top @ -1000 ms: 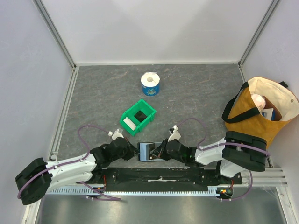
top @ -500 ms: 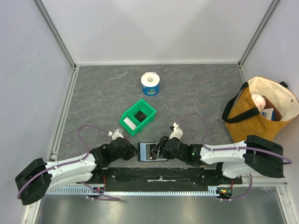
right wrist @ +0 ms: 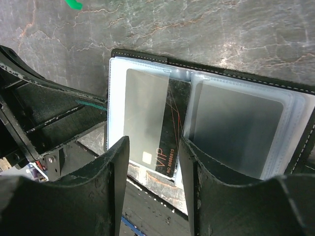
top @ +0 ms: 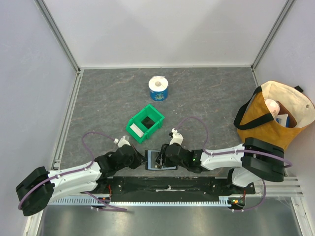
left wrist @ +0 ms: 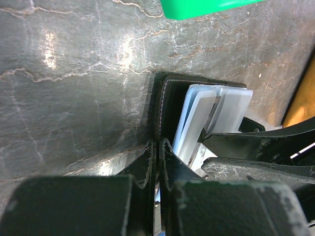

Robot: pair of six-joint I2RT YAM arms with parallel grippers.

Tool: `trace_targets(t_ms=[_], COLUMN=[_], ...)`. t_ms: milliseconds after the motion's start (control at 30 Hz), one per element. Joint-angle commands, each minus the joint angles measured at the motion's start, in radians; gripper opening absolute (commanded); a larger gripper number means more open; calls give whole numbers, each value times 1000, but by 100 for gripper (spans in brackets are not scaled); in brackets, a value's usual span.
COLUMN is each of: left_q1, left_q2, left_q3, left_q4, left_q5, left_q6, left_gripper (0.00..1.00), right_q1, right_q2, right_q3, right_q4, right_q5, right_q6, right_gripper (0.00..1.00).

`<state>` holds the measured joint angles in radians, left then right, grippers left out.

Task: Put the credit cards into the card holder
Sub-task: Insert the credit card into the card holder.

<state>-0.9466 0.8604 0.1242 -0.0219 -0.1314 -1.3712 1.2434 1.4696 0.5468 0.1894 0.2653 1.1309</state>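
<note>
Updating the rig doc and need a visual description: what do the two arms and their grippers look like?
Both look alike: the left arm and right arm have white links between bulky black joints, and each carries a looping purple cable. The left gripper and right gripper are black, scuffed plastic. No markings are legible.

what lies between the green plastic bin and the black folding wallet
Only bare grey tabletop between green plastic bin and black folding wallet, in the top view.

Top/wrist cams share card holder (right wrist: 231, 118)
</note>
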Motion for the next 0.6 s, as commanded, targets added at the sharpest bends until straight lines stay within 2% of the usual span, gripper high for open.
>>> trace_targets(t_ms=[0,267,467,567], left_q1=[-3,-3,-3,-3], left_q2=[19,25,35,43], left_q3=[-23,-20,-14,-8], left_q4=[-98,-96,-96,-96], left_q5=[-50,-48,-50,-48], left_q6=[43,44,44,47], left_gripper=[2,2,2,2], right_q1=[1,1,-1,-2], right_q2=[38,66,52,44], right_q3=[28,59,51,39], right_q4=[1,64,114,153], right_q5=[-17,-44,-55,-64], right_q6=[-59,-91,-106,-112], right_gripper=[52,50,39,38])
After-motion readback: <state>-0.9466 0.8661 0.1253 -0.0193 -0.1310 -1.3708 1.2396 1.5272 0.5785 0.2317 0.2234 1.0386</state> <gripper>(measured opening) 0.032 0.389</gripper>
